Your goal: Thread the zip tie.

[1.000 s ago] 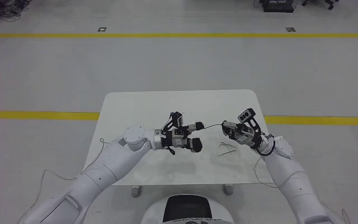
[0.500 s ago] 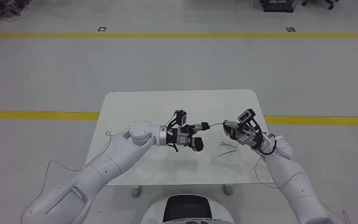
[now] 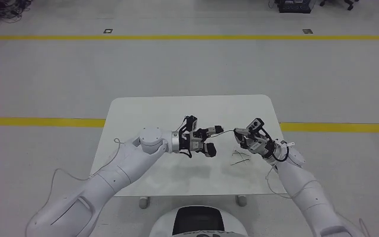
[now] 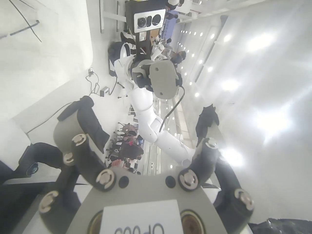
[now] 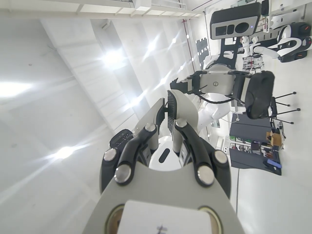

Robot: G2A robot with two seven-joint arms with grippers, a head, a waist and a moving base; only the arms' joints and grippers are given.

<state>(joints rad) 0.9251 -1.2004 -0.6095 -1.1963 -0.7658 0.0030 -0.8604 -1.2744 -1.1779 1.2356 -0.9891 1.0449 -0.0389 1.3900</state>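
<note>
A thin black zip tie (image 3: 226,131) hangs in the air above the white table (image 3: 148,112), between my two grippers. My right gripper (image 3: 239,134) is shut on one end of it; in the right wrist view its fingers (image 5: 170,105) are pressed together with a thin dark piece between them. My left gripper (image 3: 208,140) sits at the tie's other end. In the left wrist view this gripper (image 4: 146,108) is open, its fingers wide apart with nothing between them. I cannot tell whether the tie's free end touches it.
A few spare black zip ties (image 3: 240,157) lie crossed on the table below the right gripper, and appear again as spare ties (image 4: 23,23) in the left wrist view. The table's front edge (image 3: 177,194) is close to both arms.
The left gripper has turned at the wrist and shifted slightly right toward the tie's end. The right gripper has only turned at the wrist, still holding the tie.
</note>
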